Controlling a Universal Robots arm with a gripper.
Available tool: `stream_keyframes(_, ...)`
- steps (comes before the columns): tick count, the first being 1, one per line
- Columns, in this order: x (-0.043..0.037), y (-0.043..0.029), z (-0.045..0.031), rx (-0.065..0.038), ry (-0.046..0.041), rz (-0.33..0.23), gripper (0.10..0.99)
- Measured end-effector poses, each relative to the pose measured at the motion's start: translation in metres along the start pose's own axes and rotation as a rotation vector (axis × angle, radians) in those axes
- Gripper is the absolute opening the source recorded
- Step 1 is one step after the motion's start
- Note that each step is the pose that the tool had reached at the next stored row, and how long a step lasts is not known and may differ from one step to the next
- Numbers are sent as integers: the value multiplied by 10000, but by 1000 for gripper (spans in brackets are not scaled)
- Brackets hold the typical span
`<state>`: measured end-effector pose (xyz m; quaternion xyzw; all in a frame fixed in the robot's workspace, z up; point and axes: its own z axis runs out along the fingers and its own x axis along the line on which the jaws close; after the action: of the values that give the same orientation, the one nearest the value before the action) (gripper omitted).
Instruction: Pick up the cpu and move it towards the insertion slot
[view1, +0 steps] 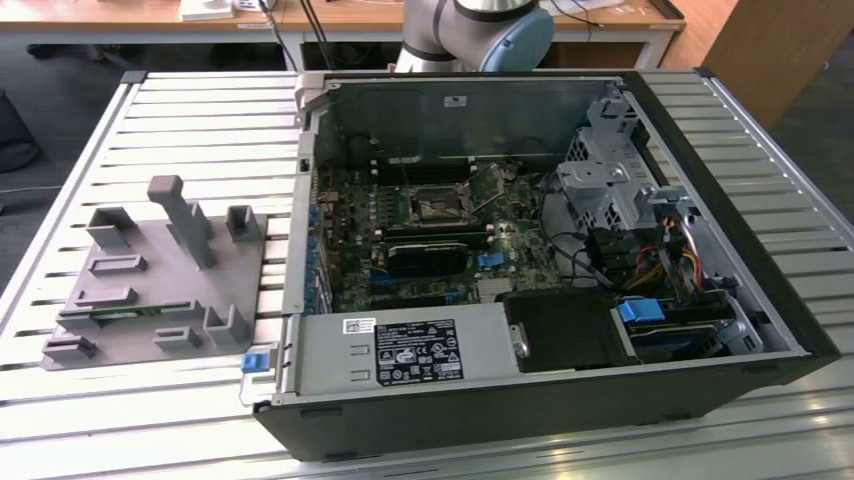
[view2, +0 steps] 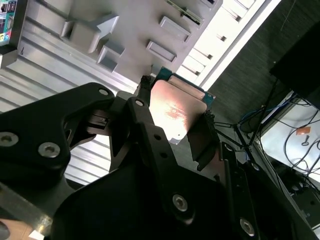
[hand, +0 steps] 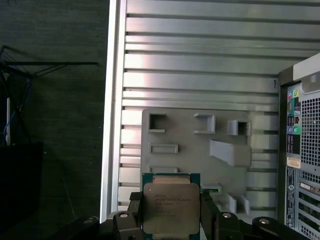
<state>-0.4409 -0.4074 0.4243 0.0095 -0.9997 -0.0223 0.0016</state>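
While the open computer case (view1: 534, 420) lies on the slatted table (view1: 200, 110) in the exterior view, the insertion slot (view1: 437, 207) sits on the board inside it, well apart from the grey fixture (view1: 147, 290) at the exterior view's left. In the second wrist view, the gripper (view2: 172, 117) is clamped on the cpu (view2: 175, 110). In the first wrist view, the cpu sits between the fingers (hand: 208, 212), lifted above fixture and table.

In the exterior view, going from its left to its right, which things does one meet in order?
grey fixture → insertion slot → silver drive cage
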Motion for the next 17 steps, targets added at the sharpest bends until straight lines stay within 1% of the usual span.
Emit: stream_keyframes(17, -192, -4, 0, 0, 0, -1, 541)
